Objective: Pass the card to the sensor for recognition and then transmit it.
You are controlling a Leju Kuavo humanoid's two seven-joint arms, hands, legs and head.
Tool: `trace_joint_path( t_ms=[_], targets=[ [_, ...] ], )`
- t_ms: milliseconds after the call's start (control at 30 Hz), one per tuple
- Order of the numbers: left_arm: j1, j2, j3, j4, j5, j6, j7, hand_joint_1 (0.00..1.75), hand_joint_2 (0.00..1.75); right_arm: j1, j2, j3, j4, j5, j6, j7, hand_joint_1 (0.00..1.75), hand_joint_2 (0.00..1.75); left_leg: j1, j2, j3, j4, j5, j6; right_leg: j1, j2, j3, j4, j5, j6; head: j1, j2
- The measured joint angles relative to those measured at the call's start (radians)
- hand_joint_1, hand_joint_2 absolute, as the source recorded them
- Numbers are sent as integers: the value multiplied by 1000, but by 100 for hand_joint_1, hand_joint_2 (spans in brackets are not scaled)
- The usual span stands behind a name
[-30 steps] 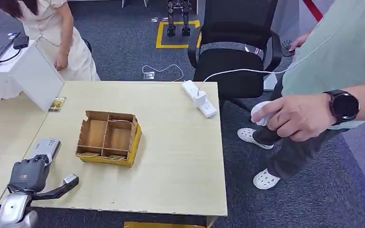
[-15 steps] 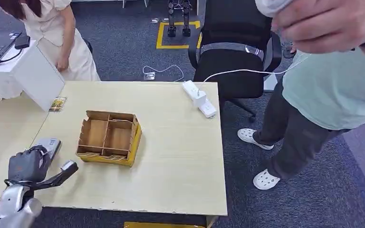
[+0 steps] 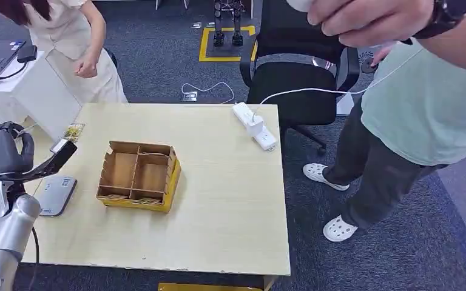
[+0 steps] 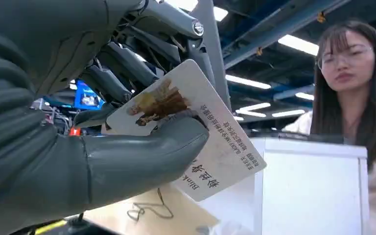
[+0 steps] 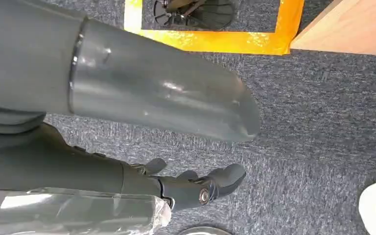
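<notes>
A: From where does the head view look?

B: From high, forward and down on the pale wooden desk [image 3: 218, 200] and the dark grey carpet floor [image 3: 400, 254].

A: And the left wrist view?

B: Very near behind the dark grey left hand [image 4: 78, 147], facing up to ceiling lights. Both show the white box [image 4: 313, 191].

A: The right wrist view?

B: It faces down on the same carpet, near a corner of the desk.

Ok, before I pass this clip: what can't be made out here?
- Card: the left hand's thumb hides its middle in the left wrist view; small print unreadable.
- Sensor: front edge hidden by the left arm, head view.
- Right hand: out of sight in the head view.
</notes>
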Motion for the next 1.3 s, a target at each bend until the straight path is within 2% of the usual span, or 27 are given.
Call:
trace_joint_path(
  t_ms=[167,367,467,767,900,933,1033,1133,1300],
  targets=[
    [-55,2,-2,50,-75,41,65,175,175,-2,3,0,-3,8,0,0,0,0,0,0,0,0,0,0,0,0,0,0,0,0,0,0],
    [-98,-11,-2,84,-111,42,77,175,175,-7,12,-6,-6,10,0,-3,0,0,0,0,0,0,0,0,0,0,0,0,0,0,0,0],
    [-116,-38,11,92,-104,42,46,175,175,-12,18,-6,-7,14,0,-3,0,0,0,0,0,0,0,0,0,0,0,0,0,0,0,0],
    [-162,-117,31,96,-156,42,5,175,175,-22,35,-15,-8,27,10,-3,0,0,0,2,-1,0,0,1,0,3,-1,0,1,1,0,0],
    [-171,-127,33,101,-86,42,-50,175,175,-22,35,-25,-8,26,10,-3,0,0,0,3,-1,0,0,1,0,3,-2,0,1,1,0,0],
    [-170,-127,33,102,-52,40,-66,0,175,-22,35,-26,-8,29,10,-4,0,0,0,3,-2,0,0,1,0,3,-2,0,1,1,0,0],
    [-165,-129,29,98,44,29,-95,0,175,-21,35,-31,-8,34,14,-9,0,0,0,3,-2,0,-1,1,0,3,-3,0,1,1,0,0],
    [-156,-125,6,76,107,14,-96,0,175,-21,35,-34,-8,44,15,-12,0,0,0,2,-3,0,-1,1,0,3,-3,0,1,1,0,0],
    [-146,-112,-28,35,152,-42,-95,0,175,-21,35,-40,-8,52,17,-13,0,0,0,3,-3,0,0,1,0,3,-3,0,1,0,0,0]
  ],
)
